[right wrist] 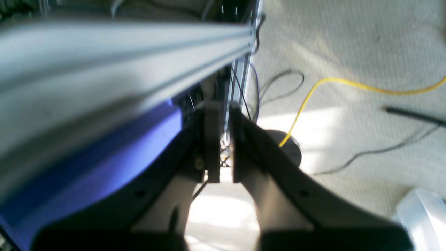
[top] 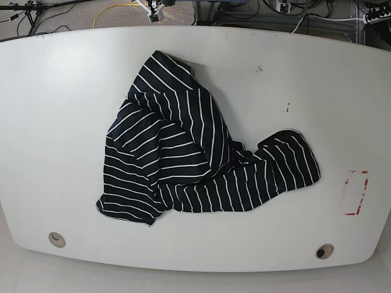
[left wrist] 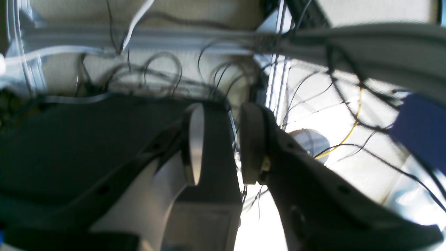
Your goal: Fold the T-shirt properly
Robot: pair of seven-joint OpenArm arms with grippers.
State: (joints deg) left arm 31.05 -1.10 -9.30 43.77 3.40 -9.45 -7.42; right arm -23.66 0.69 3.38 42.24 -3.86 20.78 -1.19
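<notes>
The T-shirt (top: 189, 159), black with thin white stripes, lies crumpled and bunched in the middle of the white table (top: 61, 91) in the base view. One part reaches toward the far edge and another lobe spreads to the right. Only small parts of the arms show at the top edge of the base view. In the left wrist view my left gripper (left wrist: 223, 118) stands open with a plain gap between its pads and nothing in it, facing floor and cables, away from the shirt. In the right wrist view my right gripper (right wrist: 224, 120) is shut on nothing, beside a metal beam.
A red rectangle mark (top: 356, 193) sits near the table's right edge. Two round holes (top: 57, 239) (top: 324, 251) lie along the front edge. Off the table are an aluminium frame beam (right wrist: 104, 52), a yellow cable (right wrist: 313, 90) and loose black wires (left wrist: 163, 69) on the carpet.
</notes>
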